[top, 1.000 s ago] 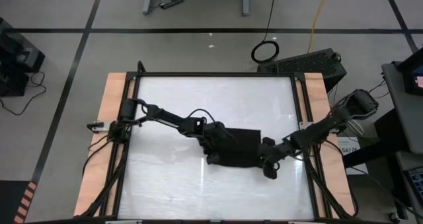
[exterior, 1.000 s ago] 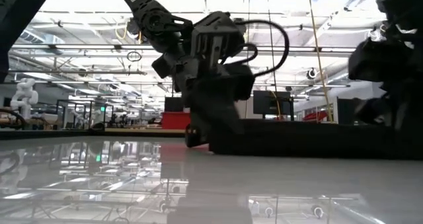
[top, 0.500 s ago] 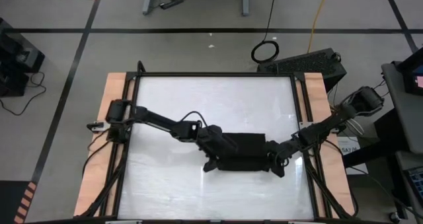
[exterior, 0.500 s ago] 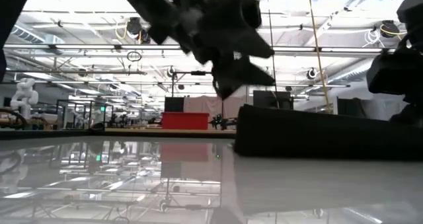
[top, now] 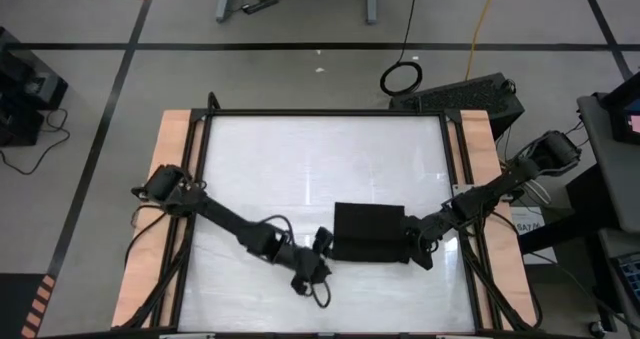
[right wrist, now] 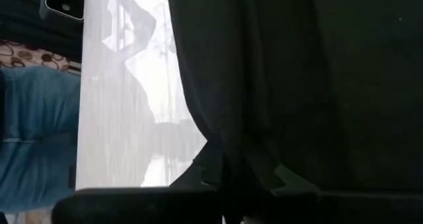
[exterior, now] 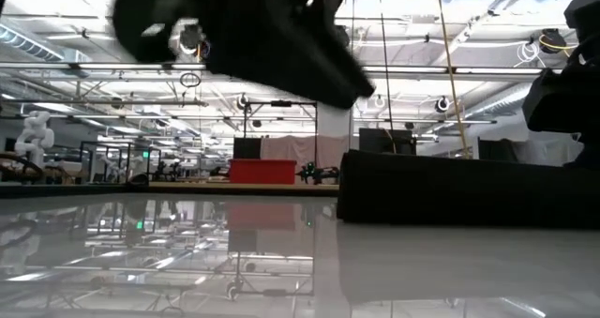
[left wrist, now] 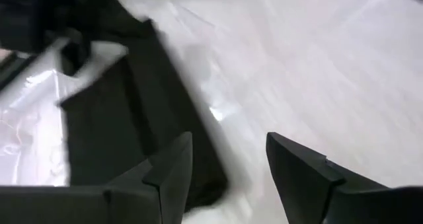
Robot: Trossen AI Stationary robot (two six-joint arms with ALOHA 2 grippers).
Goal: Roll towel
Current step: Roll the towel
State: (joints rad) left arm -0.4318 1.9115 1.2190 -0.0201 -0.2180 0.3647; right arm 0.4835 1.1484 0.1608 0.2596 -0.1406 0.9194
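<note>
The black towel (top: 368,233) sits right of centre in the high view, folded or rolled into a compact rectangle on the white table (top: 300,159). It looks flattish, so I'd judge the rolling only partly done, with tightening still left. The right gripper (top: 415,244) is at the towel's right edge, jaws pinched on the cloth. The left gripper (left wrist: 228,168), lower centre of the high view, hangs just beside the towel, fingers spread, holding nothing.
</note>
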